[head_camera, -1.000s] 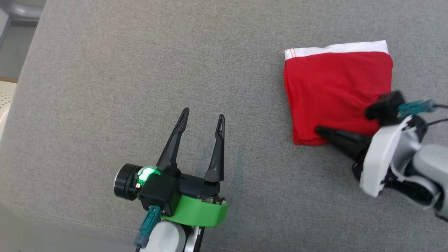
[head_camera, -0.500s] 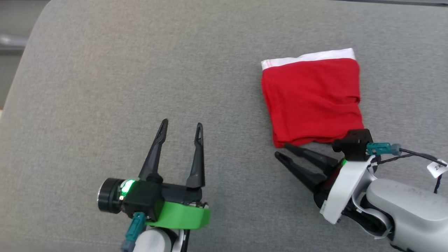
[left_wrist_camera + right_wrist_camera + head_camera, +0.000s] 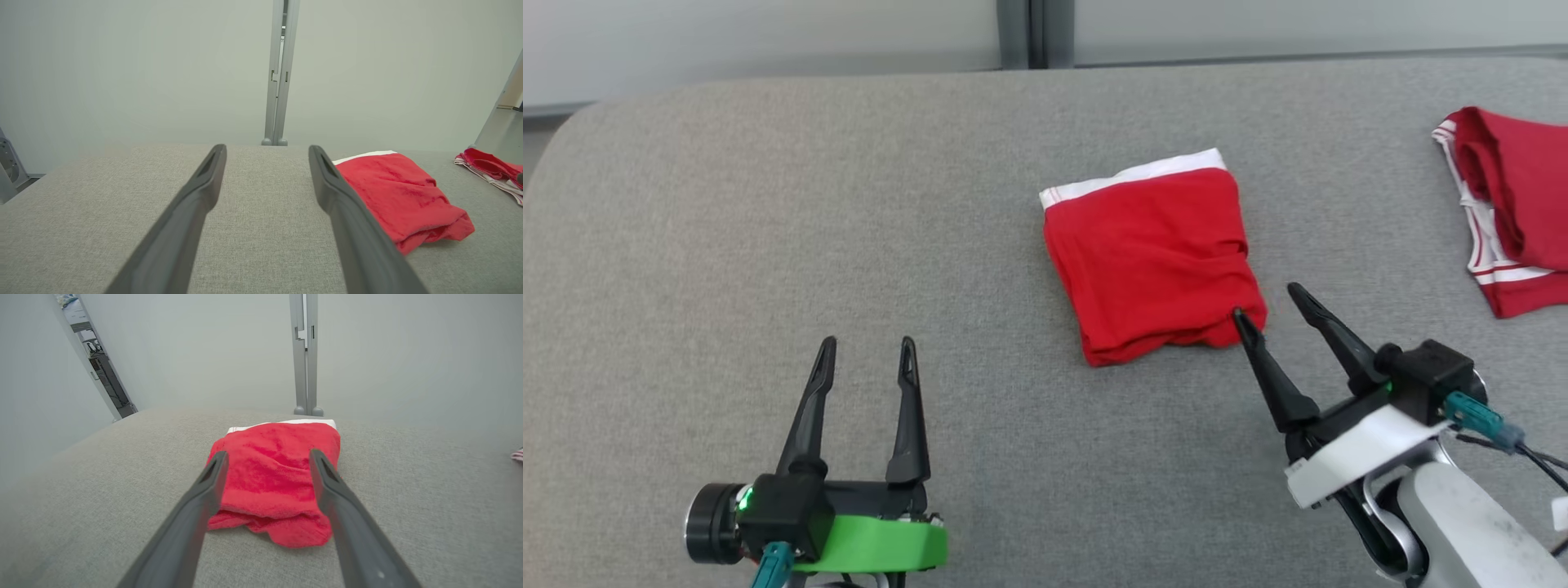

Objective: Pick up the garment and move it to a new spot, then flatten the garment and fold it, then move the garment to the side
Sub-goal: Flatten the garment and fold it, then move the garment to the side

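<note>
Lower left: left gripper (image 3: 867,347), spread wide, empty. Lower right: right gripper (image 3: 1264,300), now parted and off the cloth, pinching its near edge a second ago. Centre: red garment (image 3: 1147,253), folded square, soft knit, white waistband, on coarse grey upholstery (image 3: 768,245). Upper right: folded red garment with white striped trim (image 3: 1511,204).

Support: grey fabric-covered surface (image 3: 768,245), corner rounded at far left, far edge set against a pale wall. Two items are recorded lying directly on it.

1. A folded red garment (image 3: 1152,261), white waistband along its far edge, is laid flat just ahead of the right gripper (image 3: 1264,300). Its near corner is seen at the tip of that gripper's finger nearer the left gripper (image 3: 867,341); contact cannot be determined. From the left gripper it is placed ahead and to the right.

2. A second red garment (image 3: 1515,204), white-trimmed and folded fairly flat, is found well to the right of the right gripper.
</note>
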